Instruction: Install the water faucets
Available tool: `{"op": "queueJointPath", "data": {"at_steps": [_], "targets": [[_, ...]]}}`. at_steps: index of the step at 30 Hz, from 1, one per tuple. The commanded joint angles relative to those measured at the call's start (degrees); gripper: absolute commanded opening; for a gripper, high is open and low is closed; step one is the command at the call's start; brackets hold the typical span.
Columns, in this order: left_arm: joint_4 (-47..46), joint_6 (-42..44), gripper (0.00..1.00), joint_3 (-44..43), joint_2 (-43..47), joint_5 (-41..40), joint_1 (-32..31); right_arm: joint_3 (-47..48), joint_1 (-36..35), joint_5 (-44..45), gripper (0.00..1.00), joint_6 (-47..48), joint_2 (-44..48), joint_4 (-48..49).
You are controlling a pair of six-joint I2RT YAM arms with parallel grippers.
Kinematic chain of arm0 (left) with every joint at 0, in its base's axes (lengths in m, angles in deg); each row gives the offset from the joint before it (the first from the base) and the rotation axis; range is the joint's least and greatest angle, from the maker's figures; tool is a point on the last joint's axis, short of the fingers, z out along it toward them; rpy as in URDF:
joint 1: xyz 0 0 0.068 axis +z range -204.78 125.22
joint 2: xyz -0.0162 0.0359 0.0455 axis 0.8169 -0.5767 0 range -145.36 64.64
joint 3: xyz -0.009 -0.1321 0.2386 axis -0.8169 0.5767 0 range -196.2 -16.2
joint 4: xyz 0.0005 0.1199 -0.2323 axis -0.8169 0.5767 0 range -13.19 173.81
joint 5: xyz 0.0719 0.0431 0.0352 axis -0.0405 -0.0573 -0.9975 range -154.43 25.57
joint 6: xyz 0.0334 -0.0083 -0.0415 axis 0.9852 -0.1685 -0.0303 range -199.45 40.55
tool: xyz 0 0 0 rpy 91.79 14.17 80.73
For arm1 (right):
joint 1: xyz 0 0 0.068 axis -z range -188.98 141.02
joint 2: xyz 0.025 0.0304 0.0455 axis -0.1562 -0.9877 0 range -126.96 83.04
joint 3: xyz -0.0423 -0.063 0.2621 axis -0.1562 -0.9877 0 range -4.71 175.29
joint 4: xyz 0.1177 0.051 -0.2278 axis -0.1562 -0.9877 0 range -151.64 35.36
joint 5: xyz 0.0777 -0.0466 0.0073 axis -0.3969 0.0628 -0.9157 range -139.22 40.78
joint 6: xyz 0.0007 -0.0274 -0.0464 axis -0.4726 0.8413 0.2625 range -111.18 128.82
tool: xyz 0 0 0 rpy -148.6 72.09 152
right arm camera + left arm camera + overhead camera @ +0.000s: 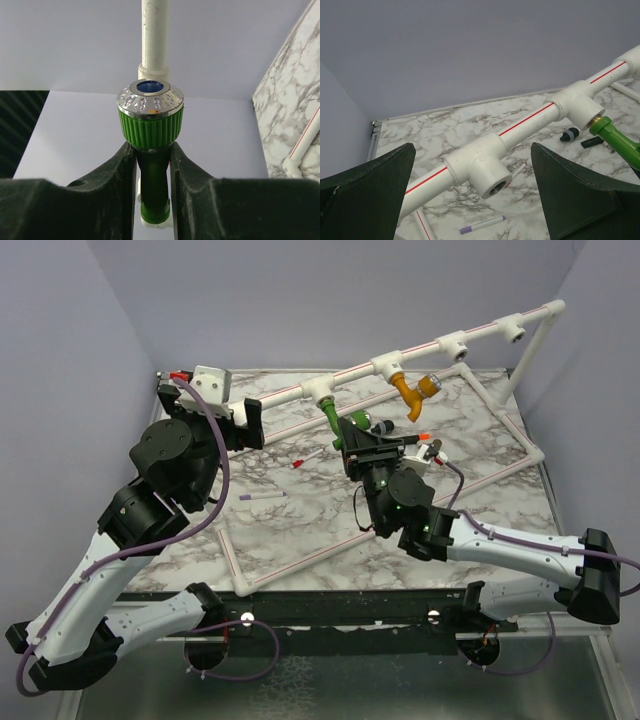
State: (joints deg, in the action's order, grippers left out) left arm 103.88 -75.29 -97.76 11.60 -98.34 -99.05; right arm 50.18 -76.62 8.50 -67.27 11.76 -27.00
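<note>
The green faucet (335,418) hangs from a T-socket (322,392) of the white red-striped pipe frame. My right gripper (357,435) is shut on its stem, just below the ribbed green collar and silvery round end (151,102). In the right wrist view the fingers (117,175) press on both sides of the stem (152,170). The mustard-orange faucet (410,392) hangs from the neighbouring socket (388,367). My left gripper (243,420) is open and straddles the pipe at an empty T-socket (482,170), fingers (370,192) wide apart. The green faucet also shows at the right edge of the left wrist view (615,137).
A purple pen (262,496) and a red pen (307,457) lie on the marble table inside the frame; the purple pen also shows in the left wrist view (482,225). Small black parts (432,450) lie by the right wrist. Two empty sockets (455,345) sit at the far right.
</note>
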Motion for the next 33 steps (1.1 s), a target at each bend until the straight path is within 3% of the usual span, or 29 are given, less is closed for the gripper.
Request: {"op": "queueJointPath", "data": {"at_steps": [1,7,14,19,28,33], "targets": [[-0.5,0.8,0.99,0.4,0.6,-0.8,-0.8,-0.2,-0.2,-3.0,0.0,-11.6,-0.8,-14.3],[-0.5,0.6,0.99,0.3,0.4,-0.8,-0.9,1.6,-0.2,-4.1,0.05,-14.2,-0.1,-19.9],[-0.4,0.7,0.99,0.0,0.1,-1.3,-1.0,-0.9,-0.2,-3.9,0.42,-6.5,1.7,-14.3],[-0.3,0.7,0.99,-0.3,-0.2,-1.5,-0.9,-2.5,-0.2,-4.8,0.61,0.2,3.2,-9.5],[-0.2,1.0,0.99,-0.4,-0.8,-2.0,-1.0,-7.6,-0.2,-7.1,0.64,8.9,9.0,-4.3],[-0.3,1.5,0.99,-0.6,-1.2,-2.5,-0.9,-8.8,-0.2,-8.3,0.64,11.1,13.0,-7.2]]}}
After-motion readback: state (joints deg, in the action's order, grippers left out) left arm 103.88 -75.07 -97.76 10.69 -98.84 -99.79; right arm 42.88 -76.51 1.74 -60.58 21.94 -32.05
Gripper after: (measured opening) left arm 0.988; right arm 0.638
